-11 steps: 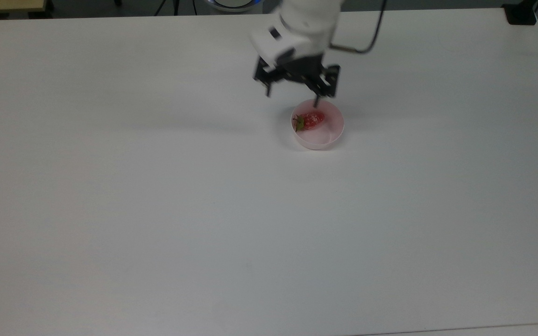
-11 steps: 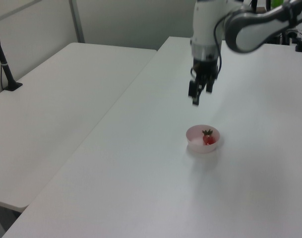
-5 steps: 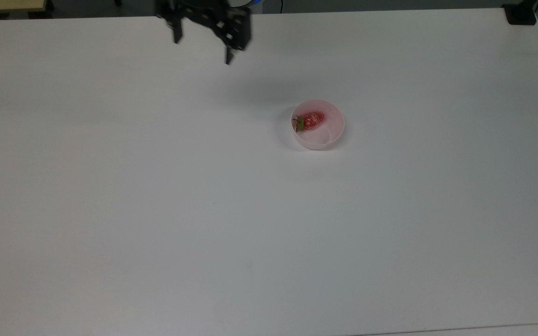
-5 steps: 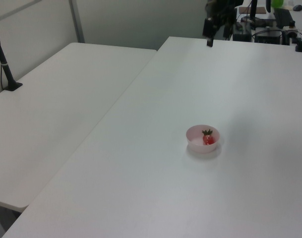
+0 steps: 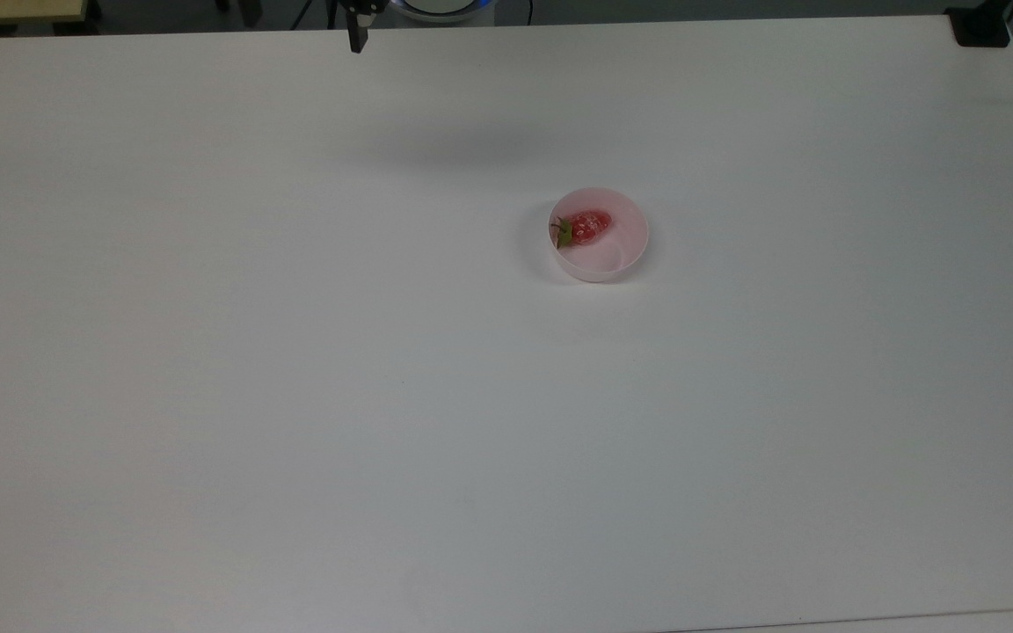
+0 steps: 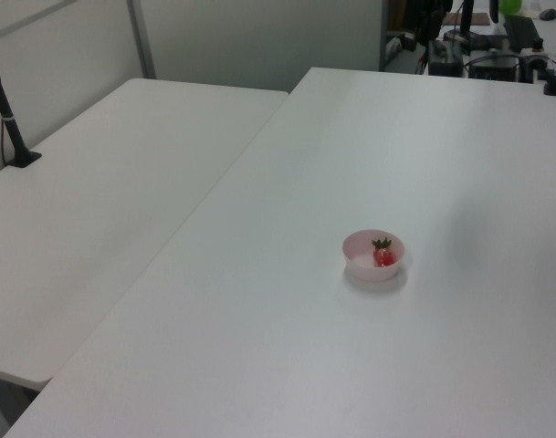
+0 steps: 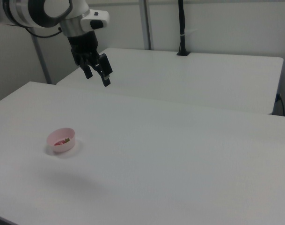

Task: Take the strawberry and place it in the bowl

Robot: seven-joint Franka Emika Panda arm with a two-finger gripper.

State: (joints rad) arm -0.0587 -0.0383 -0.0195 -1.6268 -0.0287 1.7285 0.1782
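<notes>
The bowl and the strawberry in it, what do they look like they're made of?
The bowl looks like thin moulded plastic: pale pink, with smooth plain walls, an even rim and a soft sheen, though glazed ceramic can't be ruled out. The strawberry is glossy red with pale specks and a green leafy cap; its shine hints at plastic, but real fruit could look the same.
</notes>
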